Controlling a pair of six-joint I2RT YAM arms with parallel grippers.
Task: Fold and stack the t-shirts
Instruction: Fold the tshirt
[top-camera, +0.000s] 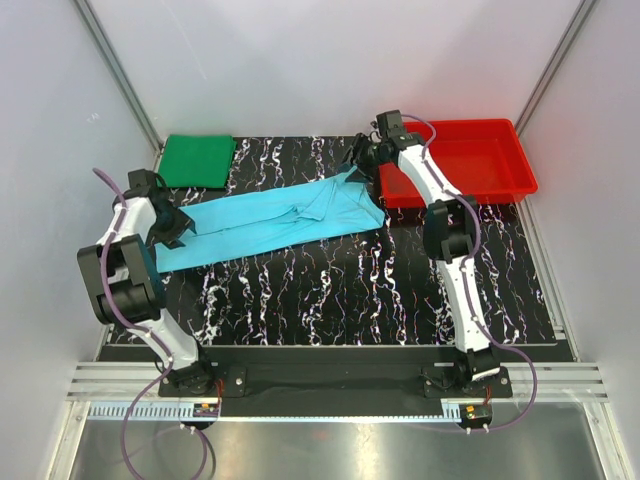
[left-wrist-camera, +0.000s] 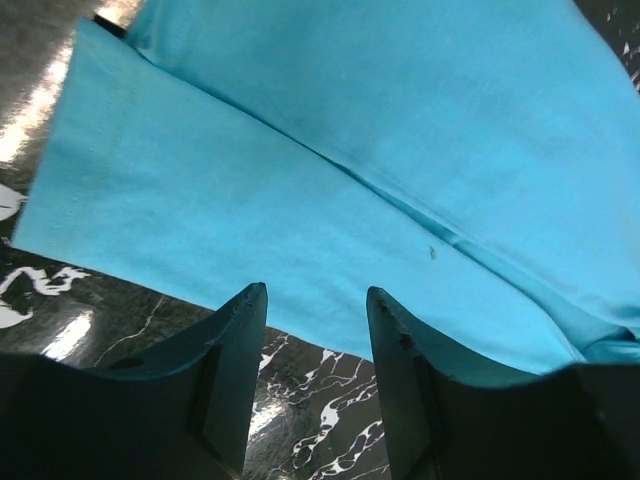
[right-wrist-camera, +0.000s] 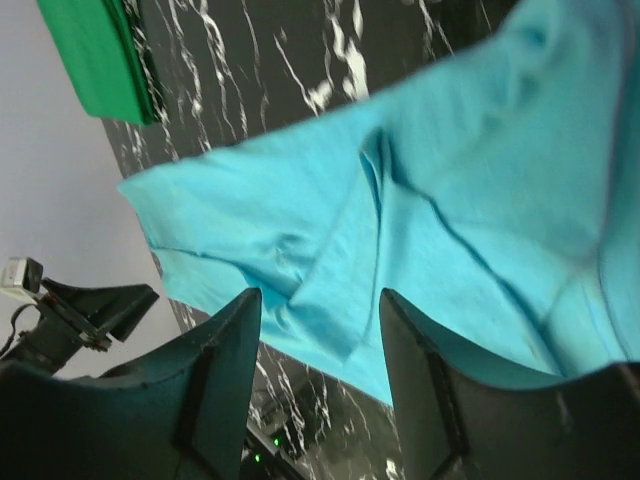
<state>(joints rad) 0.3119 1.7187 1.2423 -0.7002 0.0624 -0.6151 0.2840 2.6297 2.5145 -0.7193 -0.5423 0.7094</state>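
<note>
The light cyan-blue t-shirt (top-camera: 280, 220) lies stretched in a long band across the dark marble table, with a creased fold at its right end. The dark green t-shirt (top-camera: 198, 160) rests folded at the back left. My left gripper (top-camera: 178, 228) hovers at the cyan shirt's left end. In the left wrist view the gripper (left-wrist-camera: 315, 295) is open and empty, with the cyan cloth (left-wrist-camera: 350, 150) just beyond the tips. My right gripper (top-camera: 358, 165) is over the shirt's far right corner. It is open (right-wrist-camera: 320, 300), with the cyan cloth (right-wrist-camera: 420, 210) below it and nothing between the fingers.
A red plastic tray (top-camera: 500, 165) stands at the back right, beside the right arm. White walls close in the table on the left, back and right. The green shirt (right-wrist-camera: 95, 55) and the left arm (right-wrist-camera: 70, 310) show in the right wrist view.
</note>
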